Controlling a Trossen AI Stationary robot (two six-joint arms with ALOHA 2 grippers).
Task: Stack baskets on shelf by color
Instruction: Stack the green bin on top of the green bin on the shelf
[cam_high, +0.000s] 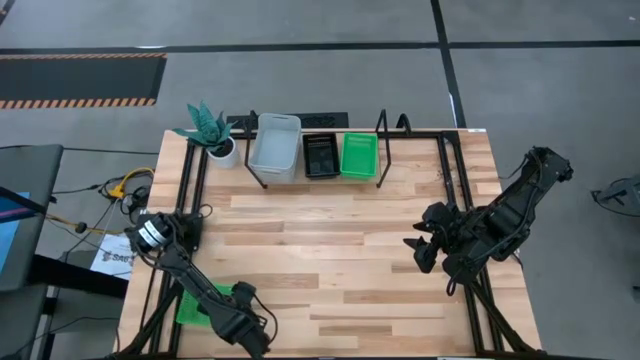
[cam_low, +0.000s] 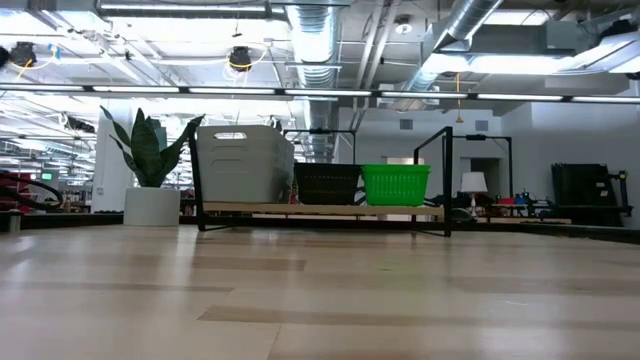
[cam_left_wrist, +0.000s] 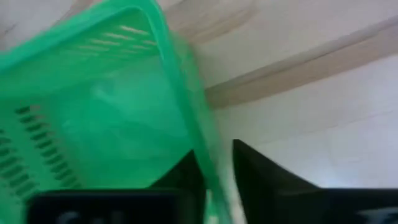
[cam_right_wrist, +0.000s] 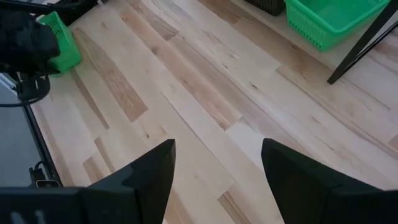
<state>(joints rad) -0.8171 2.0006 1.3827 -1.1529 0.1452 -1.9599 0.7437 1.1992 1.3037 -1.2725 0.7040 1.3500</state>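
Observation:
A green meshed basket (cam_high: 195, 305) sits by the table's near left corner, and my left gripper (cam_high: 232, 300) is shut on its wall. On the shelf (cam_high: 395, 172) at the far edge stand a pale grey-white basket (cam_high: 275, 147), a black basket (cam_high: 320, 155) and a green basket (cam_high: 358, 155). The low view shows the same row: grey-white (cam_low: 245, 163), black (cam_low: 328, 183), green (cam_low: 395, 184). My right gripper (cam_high: 418, 245) hangs open over bare wood on the right and touches nothing (cam_right_wrist: 217, 149). My left gripper (cam_left_wrist: 214, 155) pinches a side wall of the green basket at its rim (cam_left_wrist: 202, 134). One finger (cam_left_wrist: 186, 177) is inside the basket and the other (cam_left_wrist: 255, 171) outside. Whether the basket is lifted or rests on the table, I cannot tell.
A potted plant in a white pot (cam_high: 220, 150) stands left of the shelf. The shelf's black end loops (cam_high: 385, 125) rise at both ends. Bare tabletop (cam_high: 330, 250) lies between the arms. Black frame rails (cam_high: 185, 200) run along the table's left and right sides.

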